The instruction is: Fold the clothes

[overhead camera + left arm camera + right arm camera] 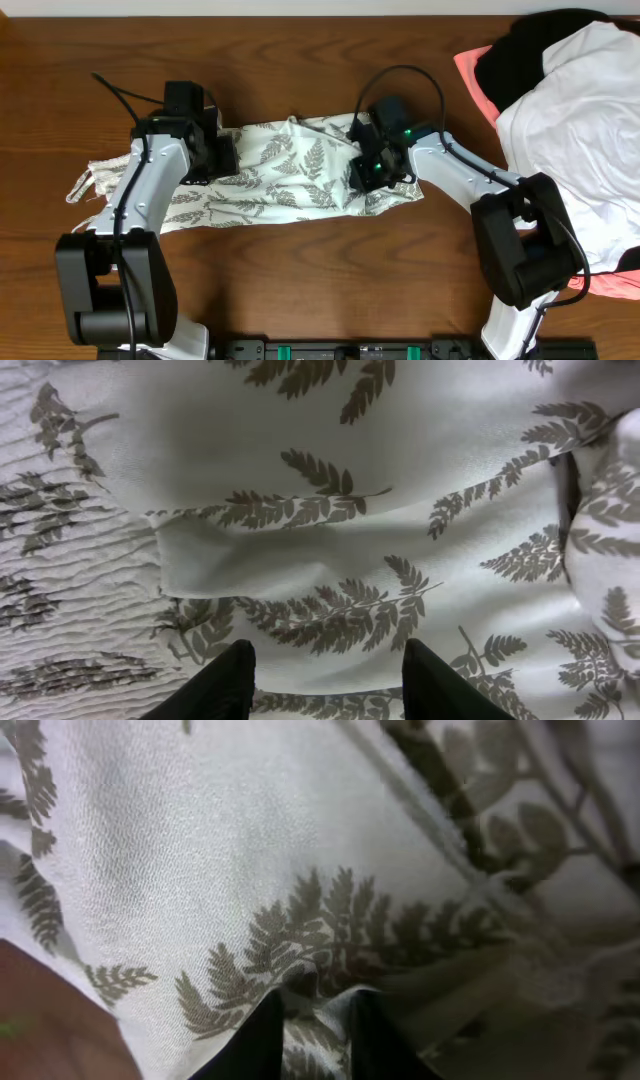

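Note:
The clothes (pixel 280 180), a thin white garment printed with grey-green fern leaves, lie stretched left to right across the middle of the wooden table (pixel 300 290). My left gripper (pixel 218 160) is above the garment's left half. In the left wrist view this gripper (pixel 332 680) stands open, its fingers wide apart over a folded edge of the clothes (pixel 330 490). My right gripper (pixel 362 172) is on the garment's right part. The right wrist view shows it (pixel 315 1030) shut on a raised pinch of the clothes (pixel 200 840).
A heap of other garments lies at the right edge: a plain white one (pixel 590 140) on top, a black one (pixel 520 55) behind it and a coral-pink one (pixel 470 70) under them. Bare table shows in front of the clothes.

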Robot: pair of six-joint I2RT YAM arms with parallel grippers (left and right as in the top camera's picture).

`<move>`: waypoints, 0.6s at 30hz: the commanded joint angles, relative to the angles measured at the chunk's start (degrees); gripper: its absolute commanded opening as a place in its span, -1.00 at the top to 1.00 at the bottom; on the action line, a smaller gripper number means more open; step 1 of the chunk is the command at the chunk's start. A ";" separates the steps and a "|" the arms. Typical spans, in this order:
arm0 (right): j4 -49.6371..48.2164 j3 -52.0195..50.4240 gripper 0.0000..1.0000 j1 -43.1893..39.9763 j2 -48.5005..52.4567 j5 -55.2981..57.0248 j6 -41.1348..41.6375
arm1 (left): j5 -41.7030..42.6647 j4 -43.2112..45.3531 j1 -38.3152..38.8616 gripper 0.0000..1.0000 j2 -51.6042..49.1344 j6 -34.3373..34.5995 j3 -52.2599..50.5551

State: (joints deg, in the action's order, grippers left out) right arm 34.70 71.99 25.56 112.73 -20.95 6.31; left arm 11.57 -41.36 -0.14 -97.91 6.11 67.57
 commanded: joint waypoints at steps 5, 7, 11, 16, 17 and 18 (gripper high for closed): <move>-1.22 0.35 0.54 -3.32 -6.49 -1.31 -0.39 | -0.87 -0.20 0.11 0.02 -0.68 -0.52 0.02; -2.05 0.35 0.42 -4.35 -9.18 -1.31 -0.39 | -0.87 -0.20 0.13 0.01 -0.68 -0.52 0.02; -3.41 0.35 0.32 -6.01 -13.03 -1.03 -0.37 | -0.87 -0.20 0.11 -0.15 -0.68 -0.52 0.02; -2.97 0.33 0.29 -6.58 -12.17 1.57 -0.37 | -0.87 -1.09 0.11 -0.17 -0.68 -0.52 0.02; -2.84 0.33 0.28 -6.58 -11.56 2.05 -0.37 | -0.90 -1.53 0.11 -0.18 -0.68 -0.52 0.02; -2.75 0.33 0.28 -6.56 -10.91 2.45 -0.37 | -0.90 -1.97 0.11 -0.24 -0.68 -0.52 0.02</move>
State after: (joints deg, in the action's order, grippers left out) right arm 31.70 72.03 19.18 99.79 -20.36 6.09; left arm 11.57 -42.39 -0.14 -97.91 5.91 67.57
